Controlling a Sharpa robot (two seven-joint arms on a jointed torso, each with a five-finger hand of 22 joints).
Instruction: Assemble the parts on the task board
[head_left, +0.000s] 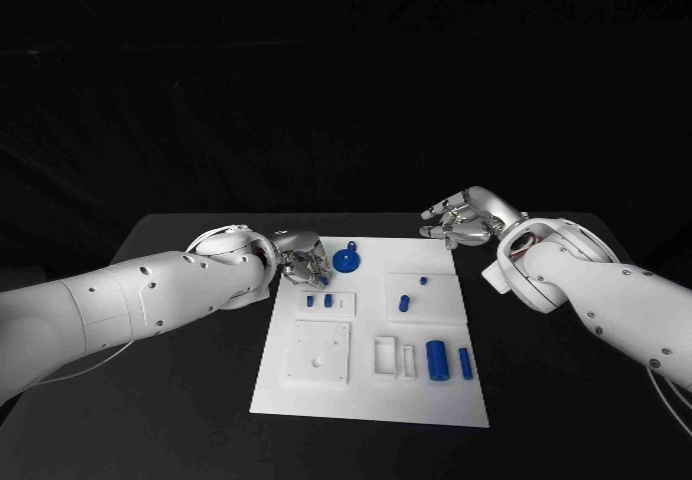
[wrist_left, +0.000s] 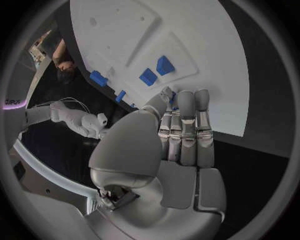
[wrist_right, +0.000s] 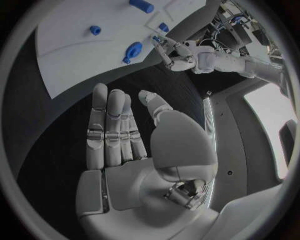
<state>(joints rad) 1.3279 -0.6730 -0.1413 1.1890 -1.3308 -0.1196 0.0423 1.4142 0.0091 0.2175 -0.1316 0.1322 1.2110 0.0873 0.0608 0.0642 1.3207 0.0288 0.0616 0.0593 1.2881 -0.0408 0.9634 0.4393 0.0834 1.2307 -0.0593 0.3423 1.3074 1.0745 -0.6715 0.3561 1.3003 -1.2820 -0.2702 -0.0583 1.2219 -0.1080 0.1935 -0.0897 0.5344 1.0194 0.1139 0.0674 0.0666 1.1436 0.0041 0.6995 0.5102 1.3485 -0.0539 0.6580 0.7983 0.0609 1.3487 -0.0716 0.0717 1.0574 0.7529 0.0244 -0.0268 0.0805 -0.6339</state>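
The white task board (head_left: 368, 400) lies mid-table. On it are a round blue part with a tab (head_left: 346, 260), two small blue blocks (head_left: 319, 299), two small pegs (head_left: 405, 302) and two blue cylinders (head_left: 436, 360) at the near right. My left hand (head_left: 299, 262) hovers at the board's far left corner, its fingers held together, and a small blue part (wrist_left: 172, 98) looks pinched between thumb and finger. The left hand (wrist_right: 172, 50) is seen beside the round part (wrist_right: 132, 50). My right hand (head_left: 464, 225) hangs over the black table beyond the board's far right corner, fingers close together and partly curled and holding nothing.
The board carries raised white plates (head_left: 320, 352) and recessed slots (head_left: 389, 357) on its near half. Black table (head_left: 173, 420) surrounds the board on every side. The small blue blocks (wrist_left: 156, 71) lie just nearer me than my left fingertips.
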